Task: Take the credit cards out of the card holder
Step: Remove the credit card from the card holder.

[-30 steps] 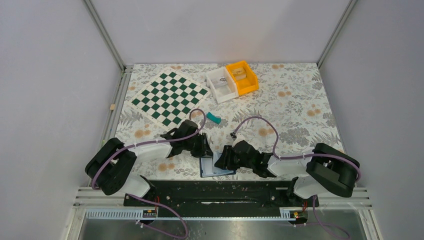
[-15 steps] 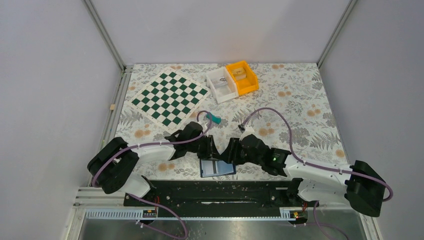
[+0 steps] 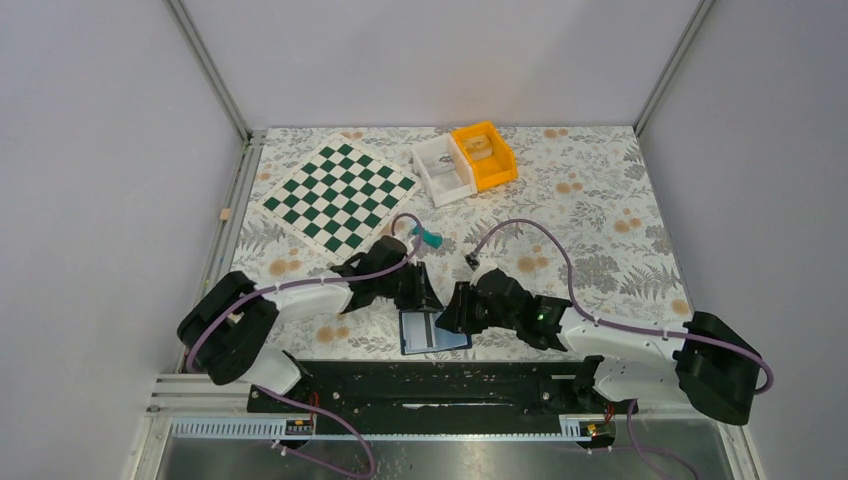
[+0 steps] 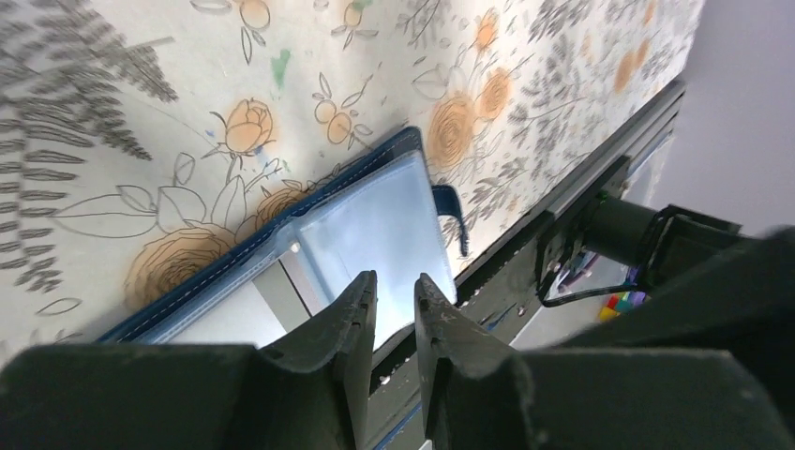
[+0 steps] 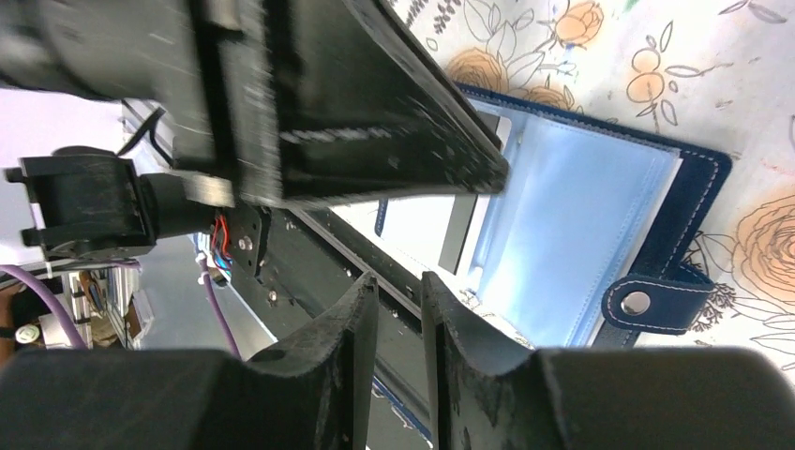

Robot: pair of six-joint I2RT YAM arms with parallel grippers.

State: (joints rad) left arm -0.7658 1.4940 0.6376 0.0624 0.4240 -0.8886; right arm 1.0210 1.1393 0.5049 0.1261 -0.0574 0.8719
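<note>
The card holder (image 3: 437,334) lies open and flat near the table's front edge, navy outside with pale blue inner panels (image 4: 375,230). A whitish card (image 4: 225,323) with a grey stripe sits in its left half and also shows in the right wrist view (image 5: 419,220). The snap tab (image 5: 647,302) sticks out at the wallet's side. My left gripper (image 3: 424,297) hovers over the wallet's far edge, jaws almost together, nothing between them (image 4: 395,281). My right gripper (image 3: 449,318) is at the wallet's right half, jaws also almost together and empty (image 5: 399,281).
A green and white chessboard (image 3: 338,194) lies at the back left. A white bin (image 3: 443,169) and an orange bin (image 3: 484,154) stand at the back. A small teal block (image 3: 429,238) lies just behind the left arm. The black base rail (image 3: 430,385) runs just in front of the wallet.
The left gripper has moved a little right and up over the wallet. The right arm has stretched out, its elbow swinging right, and its gripper has risen by the wallet. The wallet has stayed put.
</note>
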